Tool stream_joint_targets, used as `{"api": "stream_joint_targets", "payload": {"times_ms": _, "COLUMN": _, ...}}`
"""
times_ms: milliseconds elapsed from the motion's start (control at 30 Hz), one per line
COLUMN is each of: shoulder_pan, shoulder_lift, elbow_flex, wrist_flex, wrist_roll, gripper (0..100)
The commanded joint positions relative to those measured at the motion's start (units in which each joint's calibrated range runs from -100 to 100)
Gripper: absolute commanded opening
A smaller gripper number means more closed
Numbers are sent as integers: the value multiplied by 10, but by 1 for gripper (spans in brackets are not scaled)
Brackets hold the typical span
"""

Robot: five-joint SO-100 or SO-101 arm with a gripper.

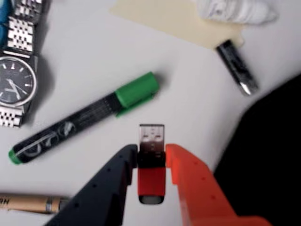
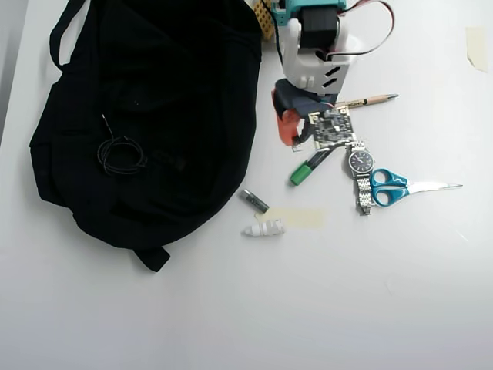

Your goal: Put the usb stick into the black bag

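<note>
The usb stick (image 1: 151,176), with a red body and a silver end, lies between my two fingers in the wrist view, silver end pointing away from me. My gripper (image 1: 151,151) has its black finger (image 1: 110,181) and orange finger (image 1: 193,181) pressed against the stick's two sides. In the overhead view my gripper (image 2: 288,128) sits just right of the black bag (image 2: 154,116), and the stick is hidden under it. The bag's edge shows at the right of the wrist view (image 1: 268,155).
A green-capped marker (image 1: 84,117) lies just beyond the stick; it also shows in the overhead view (image 2: 306,167). A watch (image 1: 16,80), a pencil (image 1: 28,203), a grey battery (image 1: 237,66), a white ribbed piece (image 2: 263,229), beige tape (image 2: 296,217) and blue scissors (image 2: 393,187) lie around.
</note>
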Motion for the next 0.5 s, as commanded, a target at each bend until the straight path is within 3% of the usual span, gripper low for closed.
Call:
{"api": "stream_joint_targets", "payload": {"times_ms": 0, "shoulder_pan": 54, "shoulder_lift": -28, "elbow_flex": -65, "wrist_flex": 50, "wrist_roll": -27, "gripper": 3}}
{"api": "stream_joint_targets", "payload": {"times_ms": 200, "shoulder_pan": 146, "shoulder_lift": -27, "elbow_flex": -71, "wrist_flex": 57, "wrist_roll": -30, "gripper": 3}}
{"api": "stream_joint_targets", "payload": {"times_ms": 467, "shoulder_pan": 351, "shoulder_lift": -20, "elbow_flex": -64, "wrist_flex": 50, "wrist_roll": -26, "gripper": 3}}
